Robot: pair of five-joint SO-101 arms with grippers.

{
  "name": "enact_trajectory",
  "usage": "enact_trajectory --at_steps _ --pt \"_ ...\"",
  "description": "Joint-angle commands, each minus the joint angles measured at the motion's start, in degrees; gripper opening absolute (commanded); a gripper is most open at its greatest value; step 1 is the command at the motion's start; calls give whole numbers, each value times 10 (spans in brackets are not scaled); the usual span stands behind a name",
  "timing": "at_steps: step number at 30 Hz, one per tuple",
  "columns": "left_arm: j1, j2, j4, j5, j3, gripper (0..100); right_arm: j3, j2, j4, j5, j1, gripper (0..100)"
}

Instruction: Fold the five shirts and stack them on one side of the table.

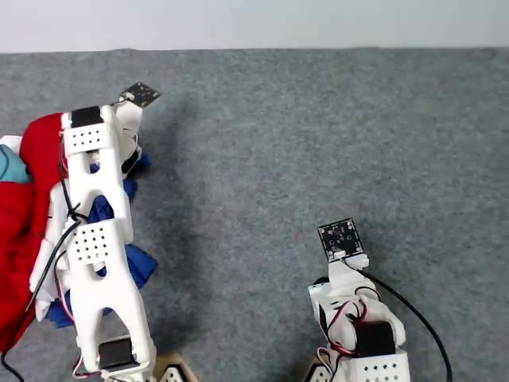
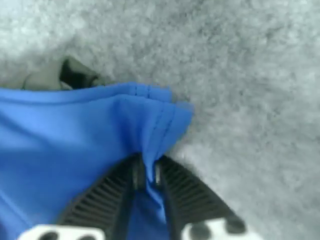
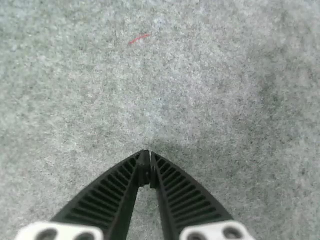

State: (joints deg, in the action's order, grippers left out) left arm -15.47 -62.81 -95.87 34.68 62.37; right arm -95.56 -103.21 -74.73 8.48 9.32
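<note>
A blue shirt [image 2: 75,135] lies bunched under the left arm, and my left gripper [image 2: 146,172] is shut on a fold near its hem corner. From above, the blue shirt [image 1: 135,267] peeks out beneath the left arm [image 1: 95,239] at the table's left side. A red shirt [image 1: 28,207] is heaped at the far left edge, with a bit of light blue cloth [image 1: 9,167] on it. My right gripper [image 3: 146,172] is shut with nothing in it, just over bare grey felt. The right arm [image 1: 354,318] sits at the front, right of centre.
Grey felt table [image 1: 318,135] stretches open across the middle and right. A short red thread [image 3: 138,38] lies on the felt ahead of the right gripper. A dark grey-green object [image 2: 75,75] shows beyond the blue shirt's edge.
</note>
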Motion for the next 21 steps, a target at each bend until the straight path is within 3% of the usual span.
enact_trajectory --at_steps 1,7,13,21 --pt "24 8 -47 1 104 2 -9 -7 -1 6 -5 9" --pt "62 80 -47 -32 218 2 -9 -7 -1 6 -5 9" --pt "123 211 -47 -109 219 2 -9 -7 -1 6 -5 9" --pt "248 384 -46 -148 219 2 -9 -7 -1 6 -5 9"
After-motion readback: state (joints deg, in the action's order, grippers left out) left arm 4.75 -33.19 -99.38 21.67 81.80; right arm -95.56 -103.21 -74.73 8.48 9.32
